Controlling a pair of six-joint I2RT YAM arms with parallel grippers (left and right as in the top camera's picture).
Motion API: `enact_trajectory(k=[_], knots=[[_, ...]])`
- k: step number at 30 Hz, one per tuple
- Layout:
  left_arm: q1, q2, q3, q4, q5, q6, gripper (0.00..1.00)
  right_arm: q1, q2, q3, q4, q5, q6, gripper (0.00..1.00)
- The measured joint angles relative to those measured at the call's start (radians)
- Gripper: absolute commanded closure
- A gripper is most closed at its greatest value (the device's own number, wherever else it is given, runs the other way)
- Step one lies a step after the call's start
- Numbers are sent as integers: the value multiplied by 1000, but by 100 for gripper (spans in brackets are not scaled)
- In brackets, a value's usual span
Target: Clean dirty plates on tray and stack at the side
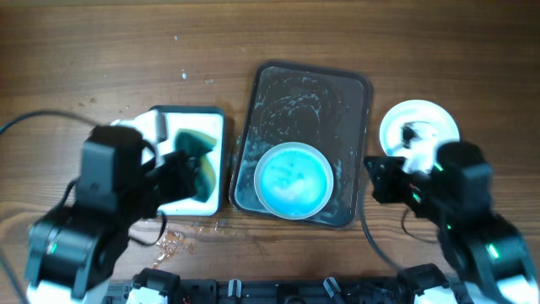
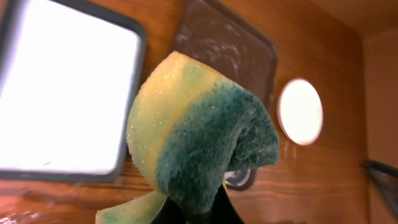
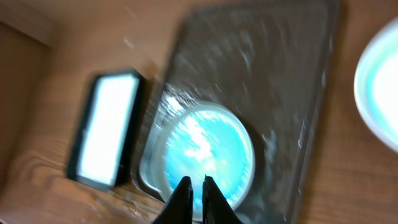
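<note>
Scrubbing step, judged; left pincer (image 2: 202, 210) clamped on sponge (image 2: 199, 137) over white dish (image 1: 202, 121); right pincer (image 3: 193, 186) almost closed, empty, to right of blue plate (image 1: 293, 180); plate lay in tray (image 1: 308, 97), near end; white plate (image 1: 422, 114) on worktop (image 1: 84, 51) to right; next move needed sponge brought onto blue plate.

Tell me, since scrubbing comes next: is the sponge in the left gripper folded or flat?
Folded. The sponge is doubled over, its green side curling across the yellow, pinched at the bottom by the left gripper.
</note>
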Motion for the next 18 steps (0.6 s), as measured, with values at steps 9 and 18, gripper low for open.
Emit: enact_trajectory(k=[9, 18], knots=[[17, -64, 0, -100, -101, 8, 48, 0, -189, 36, -82, -47, -33, 84], [17, -63, 0, -100, -108, 7, 0, 0, -138, -4, -167, -92, -71, 75]])
